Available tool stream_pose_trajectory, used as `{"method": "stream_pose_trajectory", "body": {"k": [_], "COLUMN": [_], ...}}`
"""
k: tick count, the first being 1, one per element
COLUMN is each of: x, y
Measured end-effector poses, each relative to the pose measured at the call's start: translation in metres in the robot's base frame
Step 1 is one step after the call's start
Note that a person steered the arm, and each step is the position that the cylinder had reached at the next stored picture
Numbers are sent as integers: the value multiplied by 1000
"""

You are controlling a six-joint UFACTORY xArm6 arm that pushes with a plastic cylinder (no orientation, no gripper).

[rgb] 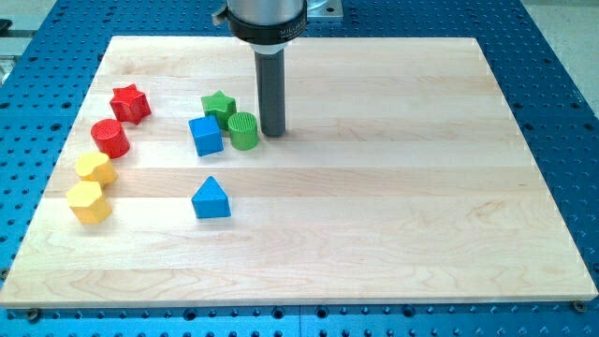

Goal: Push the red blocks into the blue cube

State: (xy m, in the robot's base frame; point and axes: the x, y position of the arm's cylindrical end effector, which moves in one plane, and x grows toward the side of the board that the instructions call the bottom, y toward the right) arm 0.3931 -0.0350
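Eight blocks lie on the desk (393,234). From the left: two yellow blocks (91,185), a red cylinder (110,138) and a red star (130,103); then the blue cube (206,135), with a green star (219,104) at its 12 o'clock, a green cylinder (243,130) at 3 o'clock and a blue triangle (211,198) at 6 o'clock. My tip (272,132) stands just right of the green cylinder; there are no jaws. A good push starts from 9 o'clock of each red block.

A: What is cut off?
B: The dark straight rod (271,84) and its grey metal mount (267,21) run past the view's top.
A: And hidden?
B: The green star-shaped block (218,103) sits partly behind the green cylinder block (243,130).
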Motion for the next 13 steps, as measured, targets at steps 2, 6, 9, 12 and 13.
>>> {"method": "stream_pose_trajectory", "body": {"k": [2, 6, 9, 12, 13], "x": [-108, -36, -35, -25, -36], "y": [-28, -187, -186, -147, -228]}}
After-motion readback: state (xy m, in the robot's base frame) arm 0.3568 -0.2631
